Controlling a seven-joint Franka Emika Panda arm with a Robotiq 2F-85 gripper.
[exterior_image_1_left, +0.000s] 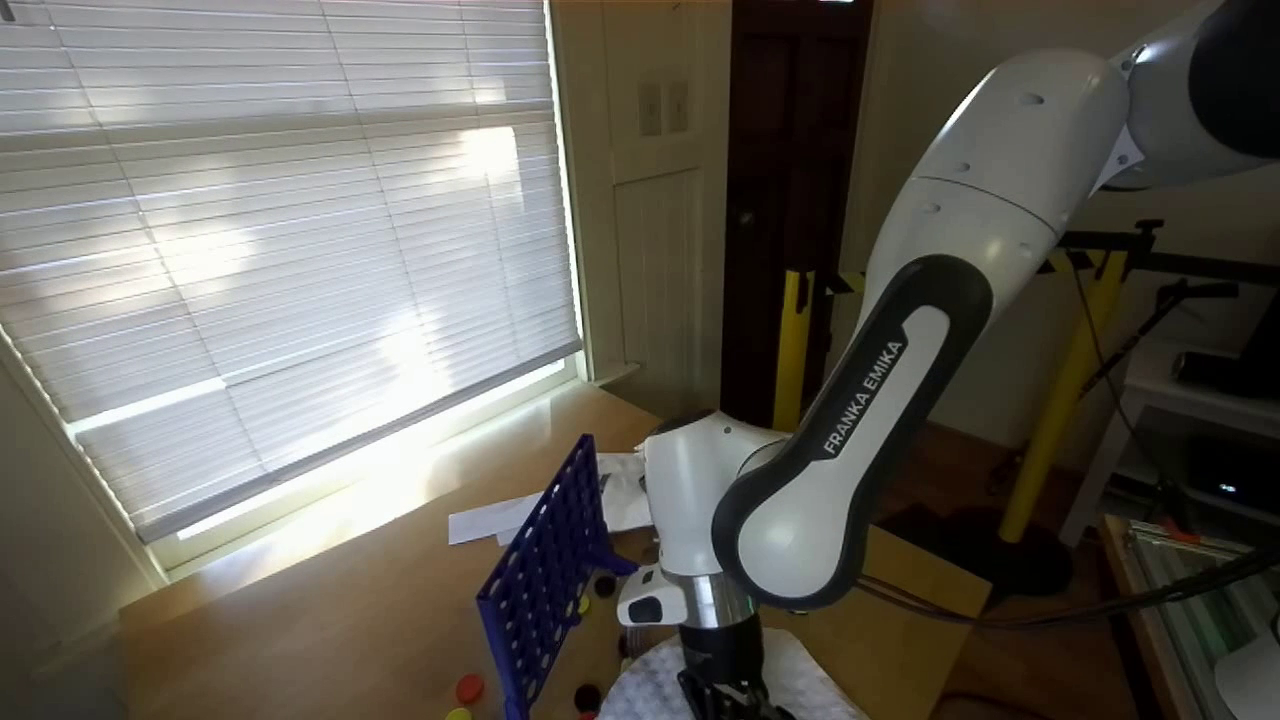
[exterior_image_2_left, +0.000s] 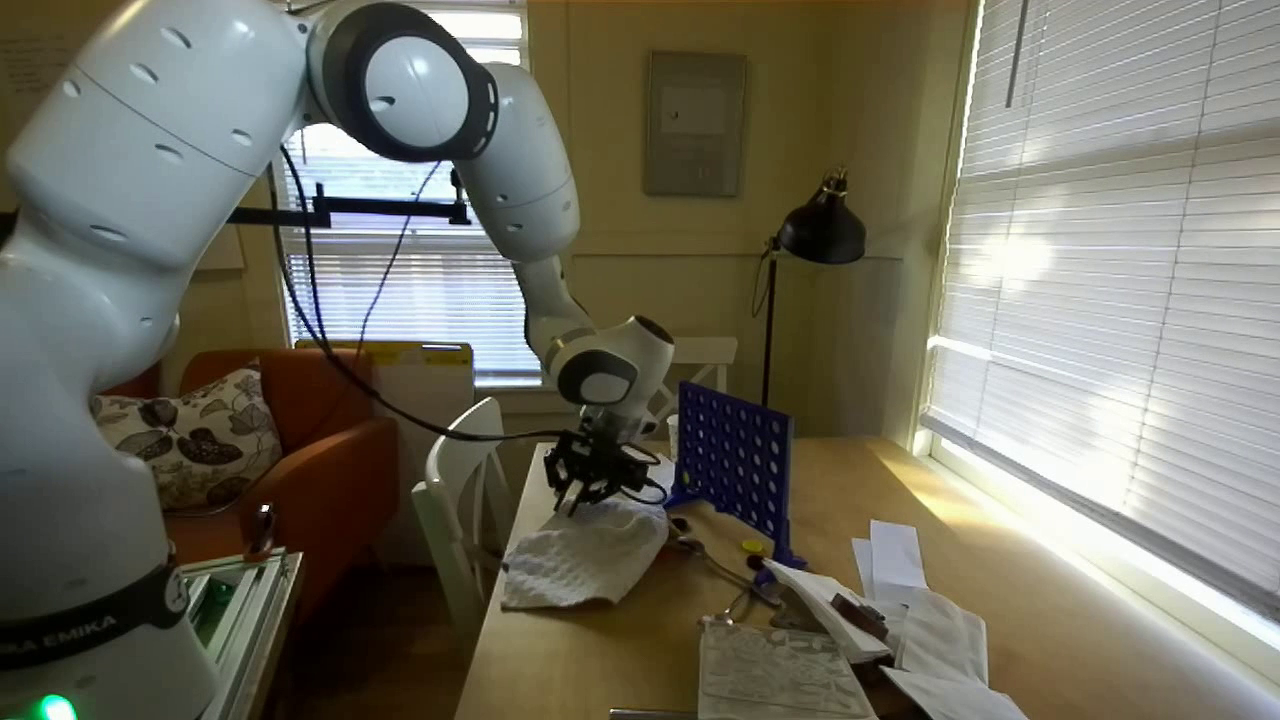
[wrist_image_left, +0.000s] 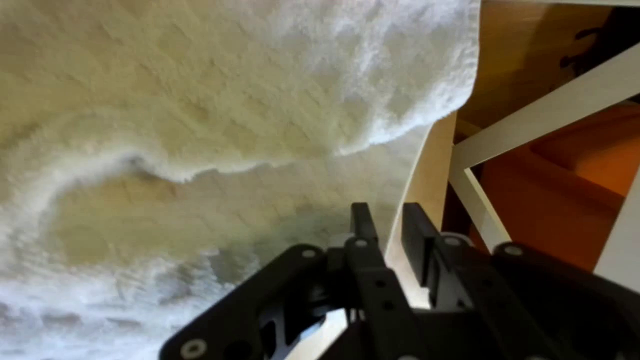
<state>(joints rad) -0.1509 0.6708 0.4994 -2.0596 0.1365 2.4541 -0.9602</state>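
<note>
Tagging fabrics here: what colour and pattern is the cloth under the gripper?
The cloth is whitish, with a small dimpled pattern, seen best in the wrist view.

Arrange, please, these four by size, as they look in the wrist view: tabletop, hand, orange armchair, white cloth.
1. White cloth, covering the largest area
2. Hand, large partly through nearness
3. Orange armchair, only partly visible
4. Tabletop, a narrow strip showing

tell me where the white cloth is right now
In an exterior view, the white cloth lies at the left edge of the table, below the end effector and left of the blue grid frame.
</note>
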